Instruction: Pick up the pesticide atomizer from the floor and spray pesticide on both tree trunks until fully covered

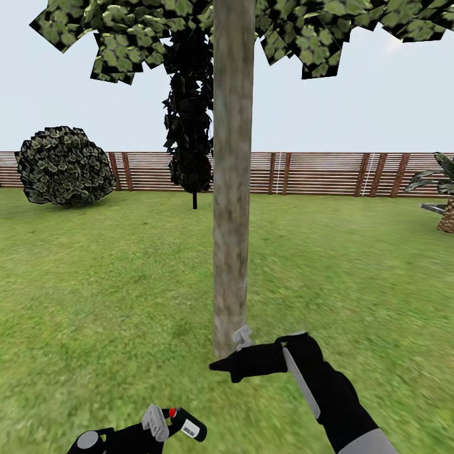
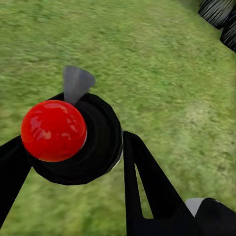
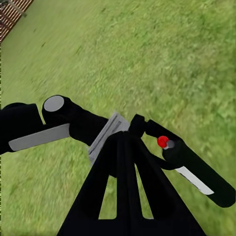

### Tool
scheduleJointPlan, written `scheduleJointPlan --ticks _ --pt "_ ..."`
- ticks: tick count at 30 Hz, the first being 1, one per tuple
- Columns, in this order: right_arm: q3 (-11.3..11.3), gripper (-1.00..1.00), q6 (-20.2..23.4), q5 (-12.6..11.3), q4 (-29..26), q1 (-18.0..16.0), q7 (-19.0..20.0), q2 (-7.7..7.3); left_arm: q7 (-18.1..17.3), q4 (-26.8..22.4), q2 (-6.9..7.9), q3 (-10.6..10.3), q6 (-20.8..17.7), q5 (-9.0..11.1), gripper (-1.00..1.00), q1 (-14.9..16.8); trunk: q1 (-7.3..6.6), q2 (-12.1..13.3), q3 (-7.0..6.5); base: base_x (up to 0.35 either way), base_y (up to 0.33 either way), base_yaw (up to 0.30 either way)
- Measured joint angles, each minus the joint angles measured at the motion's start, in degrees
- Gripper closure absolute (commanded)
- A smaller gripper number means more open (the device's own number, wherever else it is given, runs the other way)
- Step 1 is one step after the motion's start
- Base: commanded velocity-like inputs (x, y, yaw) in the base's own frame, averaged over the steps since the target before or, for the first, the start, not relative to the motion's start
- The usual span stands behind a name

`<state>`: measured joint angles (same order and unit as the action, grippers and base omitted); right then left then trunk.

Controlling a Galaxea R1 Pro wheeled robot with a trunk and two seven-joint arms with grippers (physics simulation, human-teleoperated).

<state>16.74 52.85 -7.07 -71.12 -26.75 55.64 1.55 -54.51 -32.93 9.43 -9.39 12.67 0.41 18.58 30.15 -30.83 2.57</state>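
Our left end effector [image 1: 165, 421] holds the pesticide atomizer [image 1: 186, 424] tight, red top showing. The tree trunk [image 1: 232, 189] stands ahead of it. Our right end effector [image 1: 217, 364] looks closed and empty. We should aim the nozzle at the trunk, then spray slowly.

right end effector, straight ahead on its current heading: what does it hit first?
Probably the left arm holding the atomizer: both lie just past the right end effector in its wrist view. Depth unclear; otherwise grass.
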Motion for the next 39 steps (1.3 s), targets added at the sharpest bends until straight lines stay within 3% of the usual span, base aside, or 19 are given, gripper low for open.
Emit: scheduleJointPlan --ticks 5,9,16,27,32,39 --pt "0.21 1.0 0.1 0.23 1.54 0.0 -0.36 1.51 0.0 0.0 0.0 -0.04 0.0 0.02 1.0 0.0 0.0 0.0 0.0 0.0 0.0 0.0" --pt "2.04 1.0 0.22 0.31 3.41 0.0 -1.19 2.62 0.01 0.0 0.0 -0.05 0.01 0.03 1.0 0.0 0.0 0.0 0.0 0.0 0.0 0.0" --pt "3.15 1.0 0.25 0.21 4.05 0.0 -1.5 2.98 0.01 0.05 0.0 -0.05 0.01 0.03 1.0 0.0 0.0 0.0 0.0 0.0 0.0 0.0" --pt "2.33 1.0 0.3 0.26 4.34 0.0 -1.62 2.82 -0.02 0.0 0.0 -0.05 0.28 0.04 1.0 -0.01 0.0 0.0 0.0 0.0 0.0 0.0" --pt "2.65 1.0 0.31 0.07 6.41 0.0 -5.76 3.15 -0.27 0.0 0.0 -0.31 1.77 0.03 1.0 -0.02 0.0 0.0 0.0 0.0 0.0 0.0" --pt "3.11 1.0 0.37 -0.24 6.97 0.0 -7.44 3.94 -0.34 0.0 0.0 -0.84 2.21 0.03 1.0 -0.02 0.0 0.0 0.0 0.0 0.0 0.0"
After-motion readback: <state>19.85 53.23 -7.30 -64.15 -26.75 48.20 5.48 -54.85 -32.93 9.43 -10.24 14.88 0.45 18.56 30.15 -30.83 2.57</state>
